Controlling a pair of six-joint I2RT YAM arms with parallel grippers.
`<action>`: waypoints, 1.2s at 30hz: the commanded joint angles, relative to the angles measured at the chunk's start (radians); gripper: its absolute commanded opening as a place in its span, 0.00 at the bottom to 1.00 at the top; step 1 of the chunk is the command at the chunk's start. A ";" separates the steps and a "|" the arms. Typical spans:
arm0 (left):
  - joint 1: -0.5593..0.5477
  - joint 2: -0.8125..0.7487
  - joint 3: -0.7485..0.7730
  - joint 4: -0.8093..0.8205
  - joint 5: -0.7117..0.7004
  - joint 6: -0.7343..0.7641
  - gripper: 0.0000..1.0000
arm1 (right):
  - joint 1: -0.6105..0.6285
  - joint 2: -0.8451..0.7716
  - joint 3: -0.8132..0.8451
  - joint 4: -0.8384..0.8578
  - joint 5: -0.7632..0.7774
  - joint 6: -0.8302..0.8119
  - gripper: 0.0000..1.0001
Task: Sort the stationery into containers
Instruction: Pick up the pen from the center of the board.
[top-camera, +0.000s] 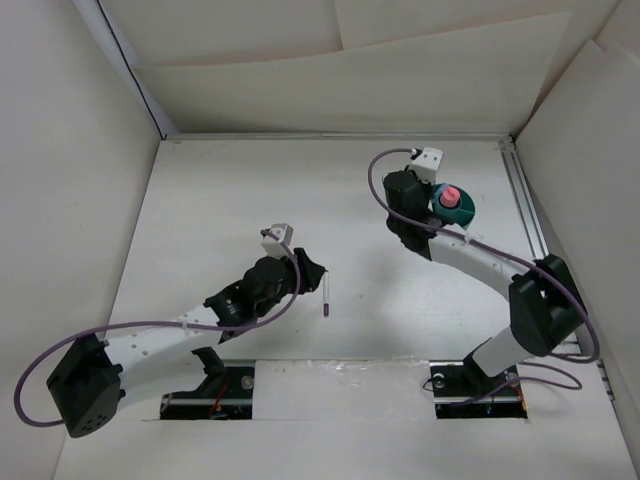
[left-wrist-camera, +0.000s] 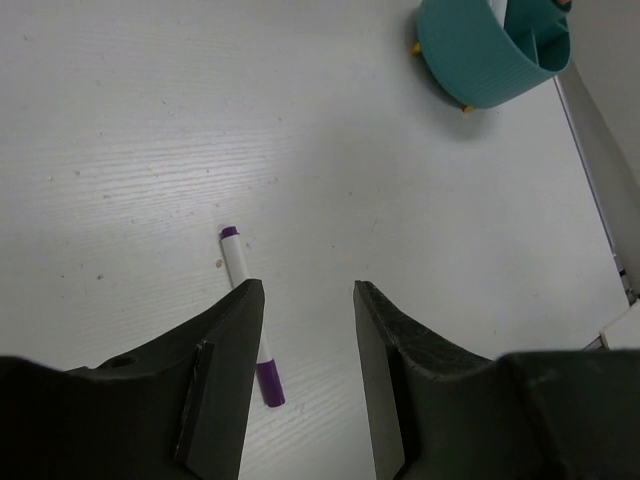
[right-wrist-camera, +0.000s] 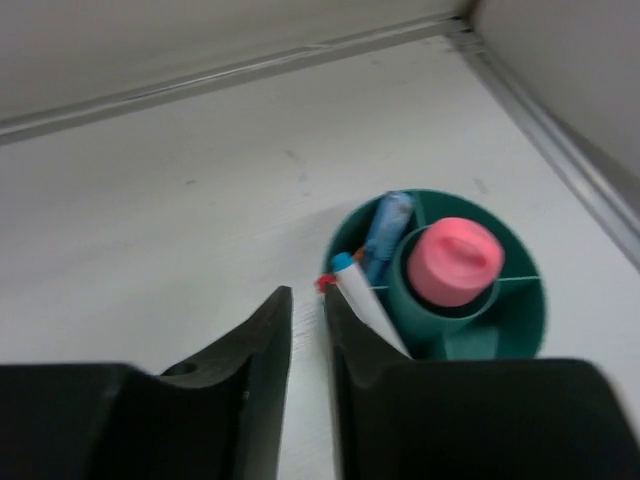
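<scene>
A: Where does the last loose piece lie?

B: A white pen with purple ends lies flat on the table, well apart from the teal cup. The left hand hangs just above it, fingers spread with nothing between them. The pen runs under the left finger rather than through the gap.

A: So what makes the pick go well?

B: The left hand should probably shift sideways until the white barrel sits in the gap. It should then turn so the fingers cross the barrel and close near its middle, as a round pen may roll if nudged from one side.

A: And the right hand?

B: It hovers just beside the cup, fingers parted only a little and holding nothing. Inside the cup a pink marker stands in the centre well. A light blue marker and a blue-tipped pen lean in an outer compartment.

A: Is there room to move?

B: There is plenty of bare table between the pen and the cup. The cup itself stands near the metal rail and the right-side wall. With the right arm over it, the left should approach from the open side once that arm gives way.
</scene>
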 joint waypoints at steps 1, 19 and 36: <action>0.004 -0.078 0.010 -0.025 -0.072 0.002 0.38 | 0.037 -0.062 0.003 -0.112 -0.267 0.117 0.22; 0.013 -0.293 0.010 -0.216 -0.263 -0.073 0.38 | 0.292 0.156 0.060 -0.307 -0.836 0.269 0.32; 0.013 -0.303 0.010 -0.226 -0.272 -0.092 0.38 | 0.343 0.277 0.089 -0.332 -0.853 0.318 0.37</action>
